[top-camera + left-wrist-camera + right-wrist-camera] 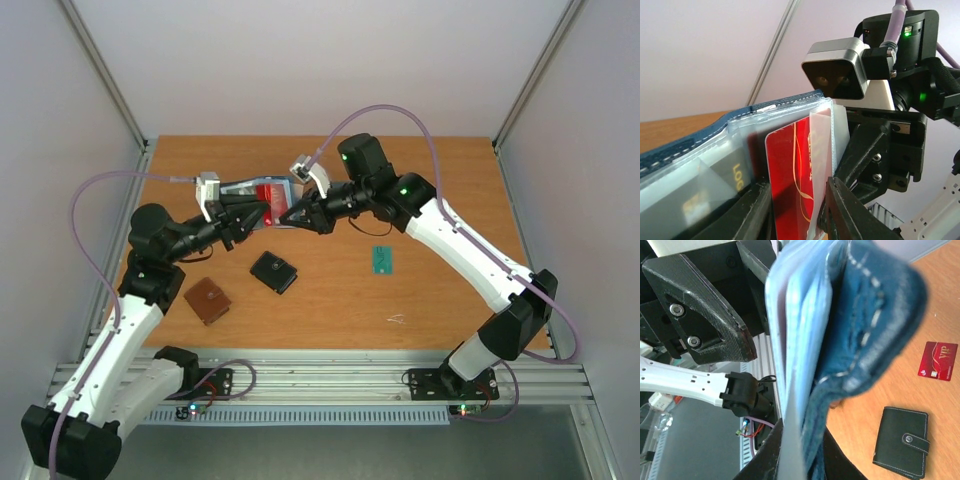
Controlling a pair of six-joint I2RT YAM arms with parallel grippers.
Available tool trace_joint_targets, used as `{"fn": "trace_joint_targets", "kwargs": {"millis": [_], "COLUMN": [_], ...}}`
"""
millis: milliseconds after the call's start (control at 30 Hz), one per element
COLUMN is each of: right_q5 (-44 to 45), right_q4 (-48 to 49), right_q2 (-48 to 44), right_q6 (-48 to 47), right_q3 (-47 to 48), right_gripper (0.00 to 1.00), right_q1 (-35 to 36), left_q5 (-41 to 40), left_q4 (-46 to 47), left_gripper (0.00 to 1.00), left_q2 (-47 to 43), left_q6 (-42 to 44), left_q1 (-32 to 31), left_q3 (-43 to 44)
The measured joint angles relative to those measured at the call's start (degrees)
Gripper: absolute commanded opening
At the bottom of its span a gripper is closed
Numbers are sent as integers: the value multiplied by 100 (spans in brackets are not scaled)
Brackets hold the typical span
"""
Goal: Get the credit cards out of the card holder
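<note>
We found the left end effector [252,213] still closing and the right end effector [291,212] clamped on the dark navy-blue folding card holder [690,146] at the upper centre of the top view. A red plastic card [790,175] sat in its clear pocket. A small teal-green card [382,260] lay right of centre on the wooden counter [440,190], and we saw another red card [938,361] lying there.

Left hand [259,214] closing, right hand [288,214] clamped

card holder [871,325] blurred, red card [788,190] perhaps half-hidden
</note>
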Motion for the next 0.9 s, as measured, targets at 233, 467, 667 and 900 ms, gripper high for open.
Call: {"fn": "trace_joint_targets", "kwargs": {"millis": [233,467,667,900], "right_q5": [-186,-356,-505,-638], "right_q4": [-22,-61,-85,-136], "right_q2": [4,7,101,166], "right_q6": [-74,-166,-232,-267], "right_q3": [85,94,238,330], "right_gripper": [1,1,1,5], "right_q1": [-48,-107,-37,-57], "left_q5": [57,391,697,643], "left_q4": [334,669,868,942], "left_gripper": [0,17,9,0], "left_q2": [35,20,48,94], "left_q6": [13,13,-90,-131], "left_q1": [20,31,-2,2], "left_q3": [-17,-68,-72,-72]}}
